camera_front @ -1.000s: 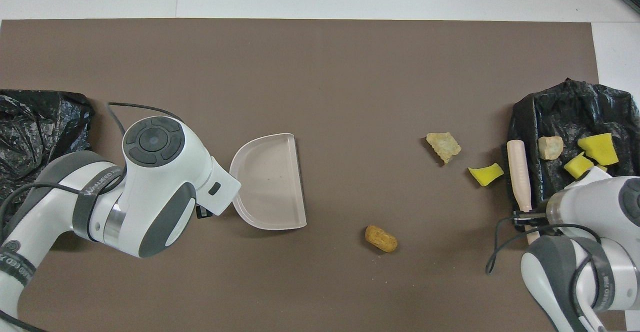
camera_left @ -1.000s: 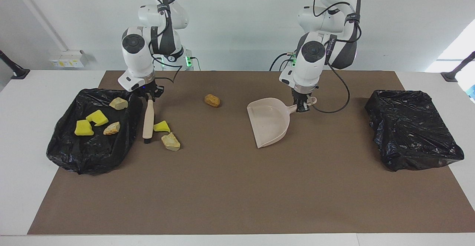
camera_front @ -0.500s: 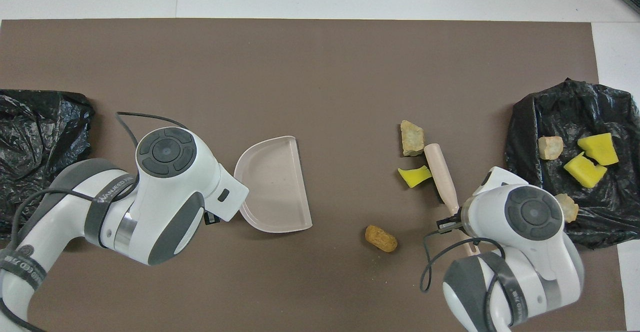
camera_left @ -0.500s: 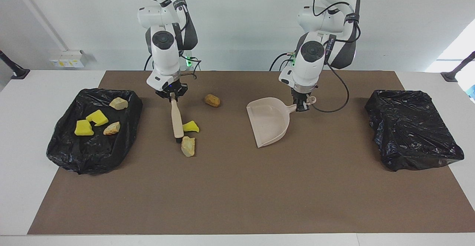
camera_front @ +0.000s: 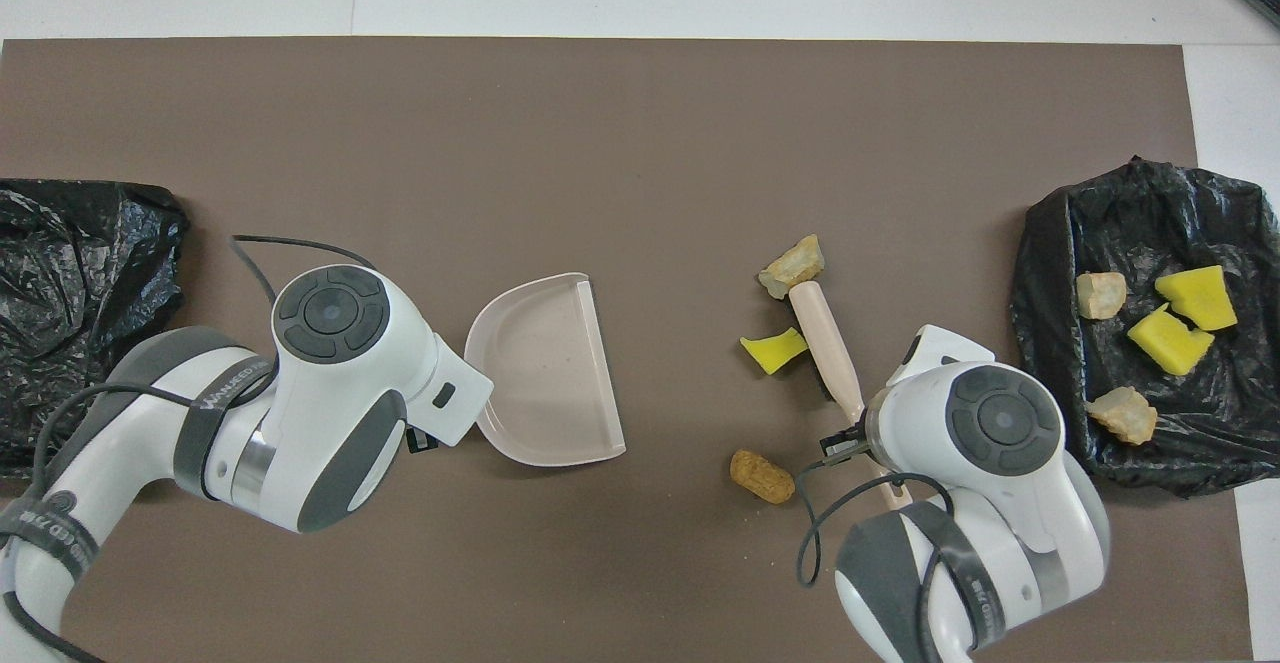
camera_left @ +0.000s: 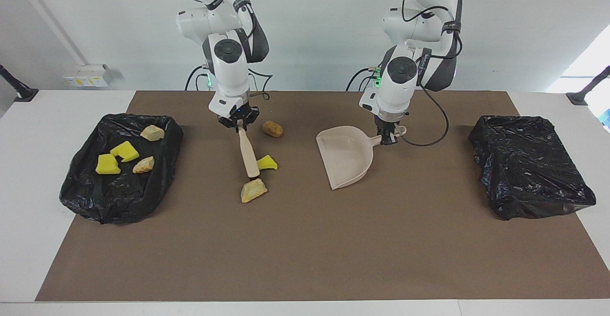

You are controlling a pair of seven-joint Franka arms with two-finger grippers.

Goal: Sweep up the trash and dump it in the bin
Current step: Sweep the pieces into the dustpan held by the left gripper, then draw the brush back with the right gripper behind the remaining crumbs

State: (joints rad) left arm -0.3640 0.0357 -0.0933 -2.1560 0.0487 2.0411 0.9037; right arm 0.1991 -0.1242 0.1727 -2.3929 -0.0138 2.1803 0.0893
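**Brush pushes two scraps toward the dustpan**

Starting at the top of the facing view, we see the right gripper (camera_left: 238, 124) clamped shut on the brush (camera_left: 249, 154), left of centre. The brush's long axis slants from the gripper down toward the lower right, head on the mat. The left gripper (camera_left: 388, 136), right of centre, is closed on the handle of the beige dustpan (camera_left: 344, 156), whose open mouth faces the frame's lower left.

The brown lump (camera_left: 272, 128) lies just right of the right gripper. Lower, a yellow sponge bit (camera_left: 268, 163) rests against the brush, and a beige chunk (camera_left: 253, 190) touches its head. Four more scraps sit in the black-lined bin (camera_left: 119, 192) at the left edge; a second black bin (camera_left: 529, 168) sits at the right.

A brown mat (camera_left: 305, 249) covers a white table under a white wall.

Against a second earlier, we find brush, sponge bit and chunk shifted rightward from the bin's rim toward the dustpan.
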